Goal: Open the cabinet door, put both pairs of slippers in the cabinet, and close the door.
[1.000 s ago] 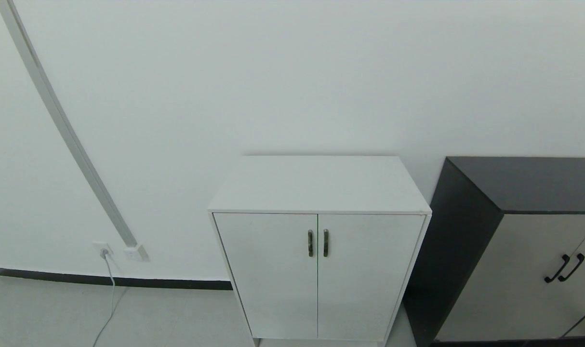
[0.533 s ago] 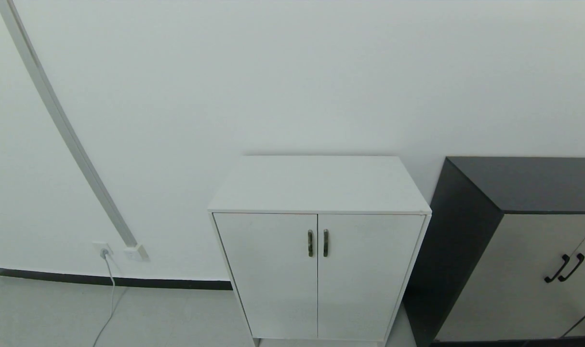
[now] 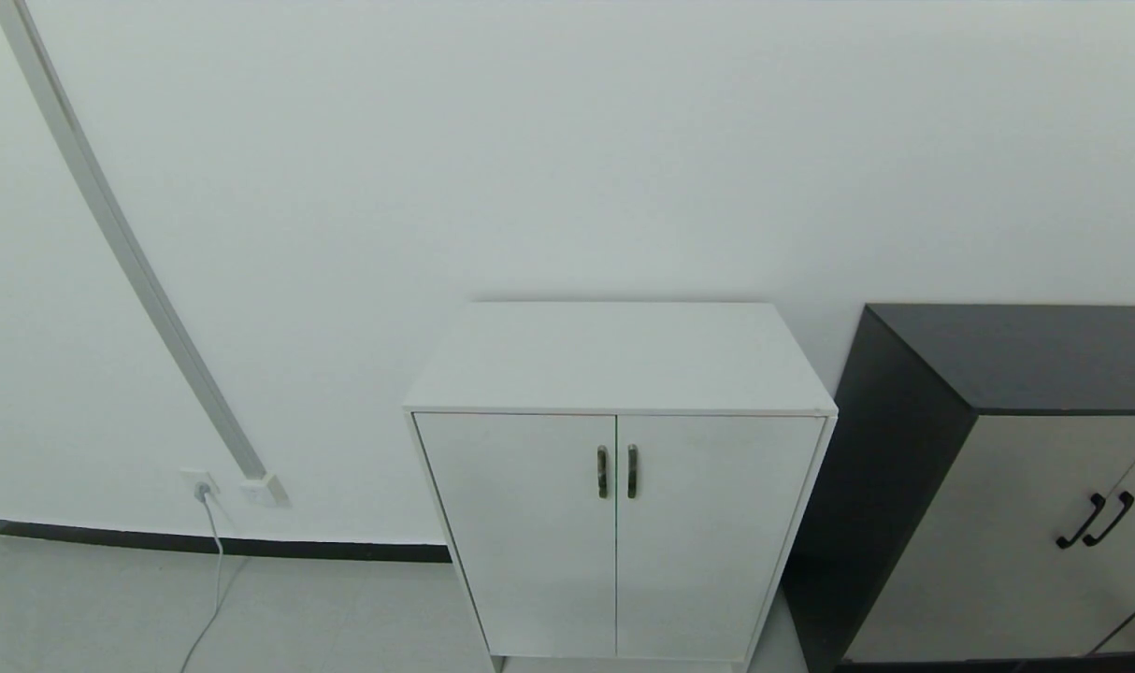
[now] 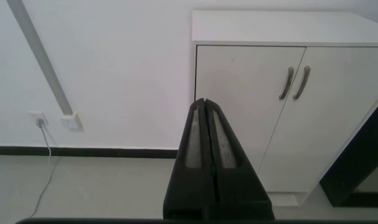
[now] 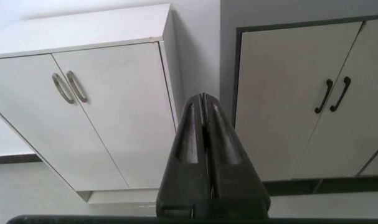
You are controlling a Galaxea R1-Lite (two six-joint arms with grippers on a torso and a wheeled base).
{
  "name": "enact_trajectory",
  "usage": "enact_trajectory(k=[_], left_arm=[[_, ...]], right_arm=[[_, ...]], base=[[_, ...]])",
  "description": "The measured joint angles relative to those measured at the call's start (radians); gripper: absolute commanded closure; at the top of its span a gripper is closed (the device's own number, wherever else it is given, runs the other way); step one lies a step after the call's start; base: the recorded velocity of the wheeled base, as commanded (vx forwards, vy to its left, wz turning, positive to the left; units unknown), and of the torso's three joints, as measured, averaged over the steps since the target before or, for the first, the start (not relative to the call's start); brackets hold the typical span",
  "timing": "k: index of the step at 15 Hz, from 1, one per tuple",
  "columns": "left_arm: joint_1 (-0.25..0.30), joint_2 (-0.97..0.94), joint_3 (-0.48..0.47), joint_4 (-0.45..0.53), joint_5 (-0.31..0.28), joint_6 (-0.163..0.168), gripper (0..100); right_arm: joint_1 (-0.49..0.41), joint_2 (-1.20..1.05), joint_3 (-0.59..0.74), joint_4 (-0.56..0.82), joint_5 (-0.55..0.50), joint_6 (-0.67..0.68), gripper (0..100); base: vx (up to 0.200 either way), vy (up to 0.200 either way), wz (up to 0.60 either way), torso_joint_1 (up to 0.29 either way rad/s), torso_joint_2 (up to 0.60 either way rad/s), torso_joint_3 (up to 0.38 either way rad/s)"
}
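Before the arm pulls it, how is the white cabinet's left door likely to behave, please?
The left door looks a flat, rigid panel, so it should swing without flexing. Its slim handle looks smooth, possibly slippery. The white cabinet is fairly narrow, so a hard pull might shift it.

The cabinet (image 3: 614,360) is plain white with two metallic handles (image 3: 602,471), the cupboard (image 3: 904,449) beside it is black with pale grey doors (image 3: 998,523) and black handles (image 3: 1096,520), and the left gripper (image 4: 205,102) and right gripper (image 5: 202,97) are black.
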State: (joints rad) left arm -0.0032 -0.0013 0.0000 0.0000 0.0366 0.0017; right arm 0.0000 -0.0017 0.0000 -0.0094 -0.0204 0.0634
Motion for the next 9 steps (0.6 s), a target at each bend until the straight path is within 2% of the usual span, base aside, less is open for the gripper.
enact_trajectory(k=[9], left_arm=[[0.0,0.0,0.0,0.0,0.0,0.0,100]], right_arm=[[0.0,0.0,0.0,0.0,0.002,-0.005,100]], base=[[0.0,0.0,0.0,0.0,0.0,0.0]])
